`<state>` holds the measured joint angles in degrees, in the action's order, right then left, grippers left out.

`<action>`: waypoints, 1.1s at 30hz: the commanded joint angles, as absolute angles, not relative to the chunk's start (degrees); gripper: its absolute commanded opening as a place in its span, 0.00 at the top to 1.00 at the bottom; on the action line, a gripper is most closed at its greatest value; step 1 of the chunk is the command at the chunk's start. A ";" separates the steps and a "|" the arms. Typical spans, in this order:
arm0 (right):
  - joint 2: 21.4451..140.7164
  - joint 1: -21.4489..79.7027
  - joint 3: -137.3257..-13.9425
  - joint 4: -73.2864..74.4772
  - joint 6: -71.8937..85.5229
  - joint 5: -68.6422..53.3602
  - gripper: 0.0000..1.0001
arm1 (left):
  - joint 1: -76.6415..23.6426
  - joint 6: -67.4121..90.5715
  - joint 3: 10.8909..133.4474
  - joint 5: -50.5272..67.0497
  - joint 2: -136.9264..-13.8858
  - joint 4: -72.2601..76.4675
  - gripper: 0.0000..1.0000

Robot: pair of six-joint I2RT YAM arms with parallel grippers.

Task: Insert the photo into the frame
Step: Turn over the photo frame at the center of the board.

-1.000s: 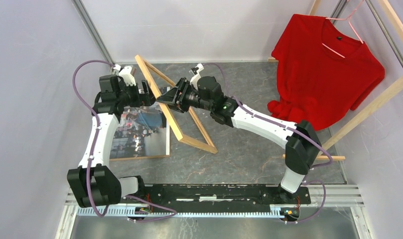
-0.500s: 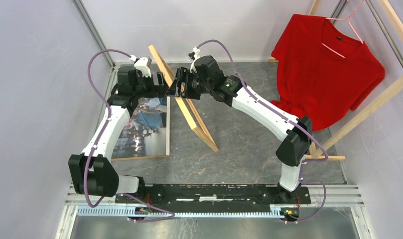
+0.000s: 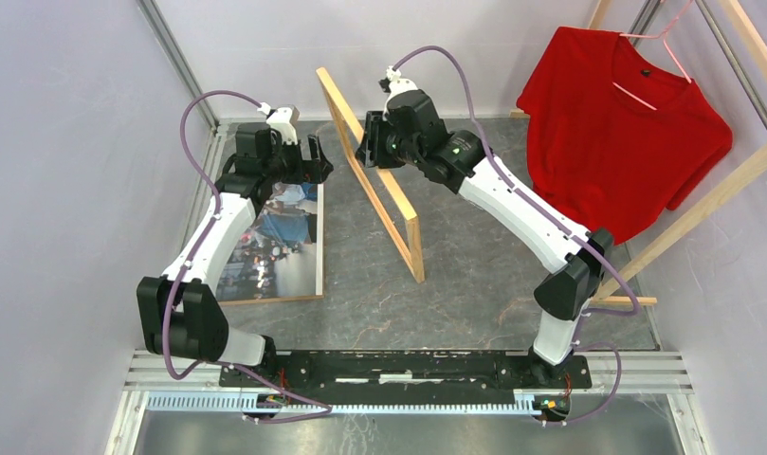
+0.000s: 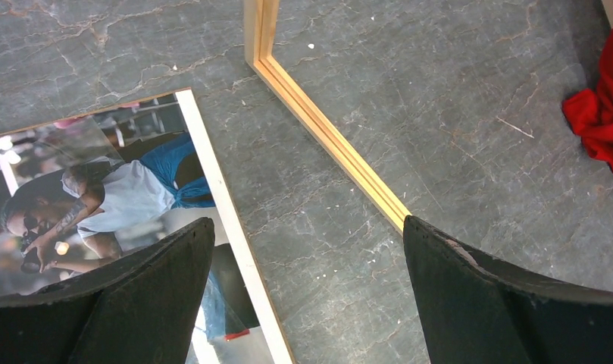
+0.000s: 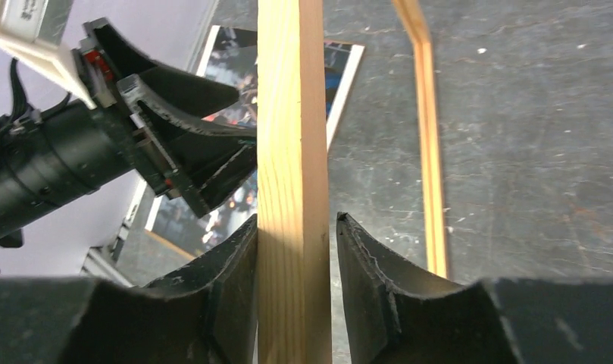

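Observation:
The frame (image 3: 391, 204), light wood, stands nearly upright on one long rail on the grey floor. My right gripper (image 3: 368, 152) is shut on its raised top rail; in the right wrist view the rail (image 5: 292, 114) runs between the fingers of the gripper (image 5: 296, 216), and the lower rail (image 5: 428, 152) lies beyond. The photo (image 3: 275, 242) lies flat on the floor left of the frame. My left gripper (image 3: 313, 163) is open and empty, hovering over bare floor (image 4: 307, 227) between the photo's white edge (image 4: 212, 174) and the frame's bottom rail (image 4: 326, 129).
A red T-shirt (image 3: 616, 123) hangs on a pink hanger from a wooden-beam rack (image 3: 702, 204) at the back right; its hem shows in the left wrist view (image 4: 602, 114). Pale walls close in on the left and back.
My right gripper has swung the frame from lying tilted to standing nearly upright and moved it toward the back. My left gripper moved back and right alongside it and now stands clear of the rail.

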<state>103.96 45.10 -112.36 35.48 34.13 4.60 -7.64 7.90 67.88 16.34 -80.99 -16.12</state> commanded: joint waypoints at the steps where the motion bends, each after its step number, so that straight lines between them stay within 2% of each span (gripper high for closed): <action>1: 102.98 44.56 -114.81 39.77 29.60 10.10 0.55 | -8.00 10.84 70.23 16.01 -81.26 -14.36 0.00; 3: 103.39 44.54 -115.62 40.65 28.50 11.00 0.52 | -8.00 10.58 70.22 16.24 -81.12 -14.86 0.00; 5: 103.83 44.55 -116.40 41.59 27.62 12.10 0.45 | -8.00 10.12 70.35 16.33 -81.04 -15.49 0.00; 8: 104.28 44.55 -117.48 43.60 26.73 15.27 0.38 | -8.00 9.66 70.49 16.50 -80.99 -16.39 0.00; 12: 103.56 44.49 -117.34 44.36 25.45 19.40 0.38 | -8.00 9.41 70.27 16.95 -80.56 -16.83 0.00; 21: 101.02 44.55 -115.87 44.13 22.56 26.03 0.49 | -8.00 8.54 69.76 16.48 -80.23 -17.56 0.00; 23: 100.24 44.52 -115.37 44.05 21.83 27.61 0.58 | -8.00 8.08 69.55 16.16 -80.25 -17.67 0.00; 26: 98.74 44.02 -113.82 44.13 21.20 29.48 0.66 | -8.00 7.15 68.90 16.20 -80.31 -17.67 0.00; 29: 96.82 41.79 -110.64 44.36 22.71 27.47 0.73 | -8.00 5.09 68.72 16.62 -81.43 -18.96 0.00; 33: 93.15 38.47 -103.40 43.02 24.15 23.87 0.75 | -8.08 0.67 67.77 14.67 -83.54 -20.70 0.00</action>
<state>97.80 41.50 -108.20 43.22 23.90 24.45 -7.64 6.31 67.90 16.49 -81.54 -18.63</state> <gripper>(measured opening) 0.322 0.997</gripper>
